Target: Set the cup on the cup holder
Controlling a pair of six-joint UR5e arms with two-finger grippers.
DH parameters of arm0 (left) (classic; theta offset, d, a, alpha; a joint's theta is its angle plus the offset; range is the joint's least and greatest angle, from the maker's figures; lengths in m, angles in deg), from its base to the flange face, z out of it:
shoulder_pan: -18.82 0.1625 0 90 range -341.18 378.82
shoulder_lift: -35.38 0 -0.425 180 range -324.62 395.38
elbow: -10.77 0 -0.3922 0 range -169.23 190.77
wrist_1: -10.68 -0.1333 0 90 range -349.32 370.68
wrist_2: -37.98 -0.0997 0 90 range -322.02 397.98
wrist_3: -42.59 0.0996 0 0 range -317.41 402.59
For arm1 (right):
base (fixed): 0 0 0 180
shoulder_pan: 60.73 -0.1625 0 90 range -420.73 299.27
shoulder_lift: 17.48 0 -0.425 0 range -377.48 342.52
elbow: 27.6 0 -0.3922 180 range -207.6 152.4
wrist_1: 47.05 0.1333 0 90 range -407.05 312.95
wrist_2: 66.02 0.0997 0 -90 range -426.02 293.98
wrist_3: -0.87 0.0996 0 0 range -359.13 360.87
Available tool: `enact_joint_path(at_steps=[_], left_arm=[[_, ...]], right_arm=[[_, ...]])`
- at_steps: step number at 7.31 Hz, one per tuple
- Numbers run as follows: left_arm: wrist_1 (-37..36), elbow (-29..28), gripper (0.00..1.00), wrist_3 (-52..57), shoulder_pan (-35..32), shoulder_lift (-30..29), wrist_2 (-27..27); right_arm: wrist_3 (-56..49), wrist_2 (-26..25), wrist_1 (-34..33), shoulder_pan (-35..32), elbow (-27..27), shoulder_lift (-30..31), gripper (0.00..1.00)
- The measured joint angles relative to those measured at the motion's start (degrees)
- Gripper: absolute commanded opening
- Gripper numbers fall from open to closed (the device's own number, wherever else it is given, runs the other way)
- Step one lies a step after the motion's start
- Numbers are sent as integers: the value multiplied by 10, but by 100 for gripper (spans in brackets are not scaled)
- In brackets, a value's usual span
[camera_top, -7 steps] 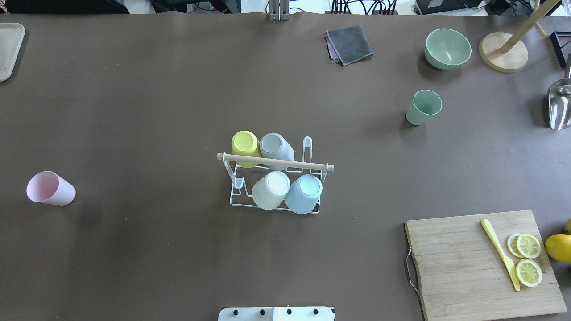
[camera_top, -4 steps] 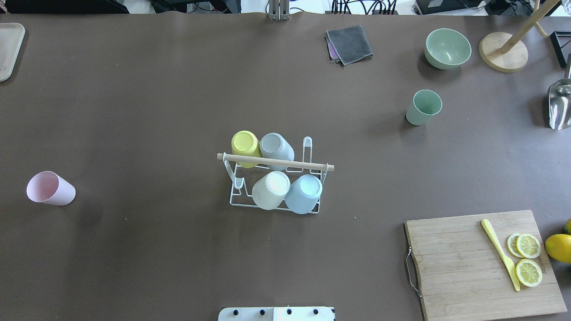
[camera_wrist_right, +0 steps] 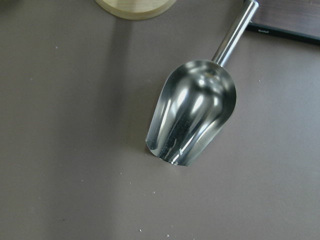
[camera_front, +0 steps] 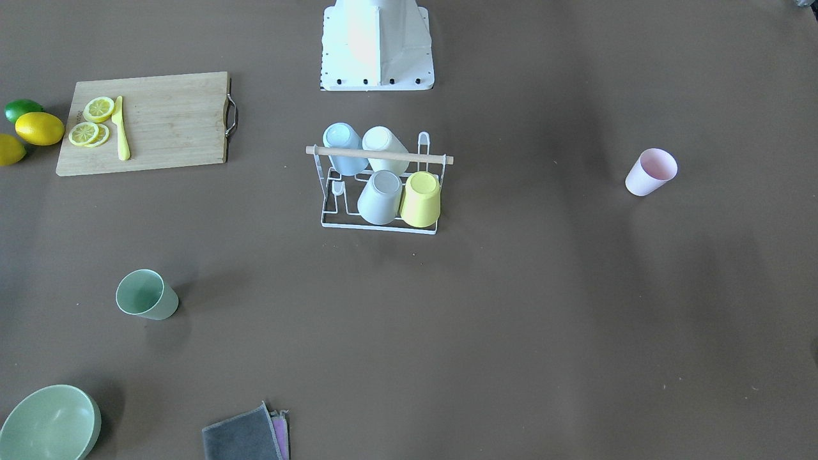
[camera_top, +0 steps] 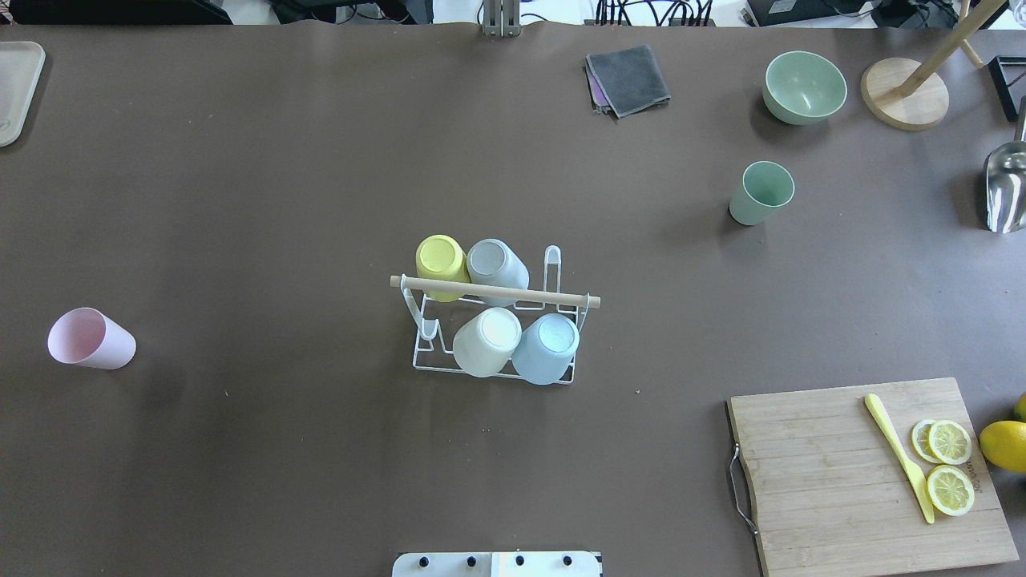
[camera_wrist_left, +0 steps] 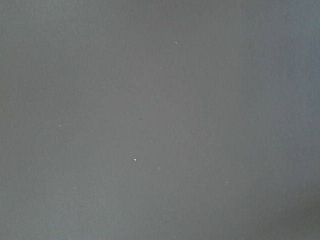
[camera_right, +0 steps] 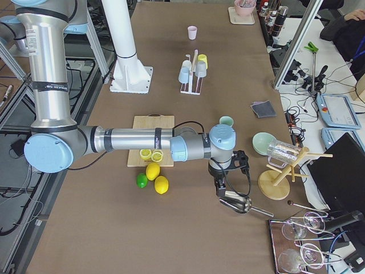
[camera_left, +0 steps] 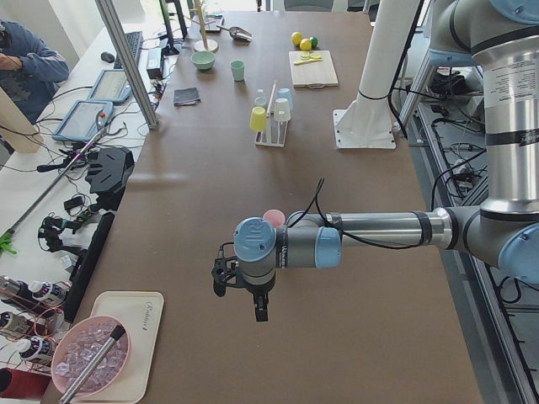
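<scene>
front view, cup holder: the white wire cup holder [camera_front: 379, 154] stands mid-tabletop [camera_front: 511, 319] in front of the robot base, with four cups upended on its prongs: blue, white, grey and yellow.
front view, loose cups: the pink cup [camera_front: 650, 171] sits mouth up, well off to the robot's left; the green cup [camera_front: 146, 295] sits mouth up, well off to its right, near a green bowl [camera_front: 48, 423].
overhead, cup holder: two prongs stand bare, one at the far right corner and one at the near left; neither loose cup touches it.
left side view, left claw: the left claw [camera_left: 242, 296] hangs over bare tabletop, on the side of the pink cup away from the cup holder; i can't tell if it's open or closed.
right side view, right claw: the right claw [camera_right: 228, 185] hangs high above a metal scoop [camera_right: 239, 204], with the green cup nearby; i can't tell its state either.
left wrist view, tabletop: plain brown surface fills the view.
right wrist view, metal scoop: it lies on the tabletop, handle toward the upper right.
</scene>
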Motion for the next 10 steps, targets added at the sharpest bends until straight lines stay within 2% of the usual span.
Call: enact_joint_path(at_steps=[3,6,8,10], left_arm=[[65,-14,99,-5,2,-12,2],[159,-60,99,-6,12,-33,0],[171,-80,99,-25,50,-85,-6],[167,-93,99,-40,76,-125,-19]], right_arm=[[74,0,8,38,-11,-45,100],[178,-2,34,100,-59,-71,100],[257,-7,34,155,-81,-103,100],[279,-4,27,205,-86,-134,100]])
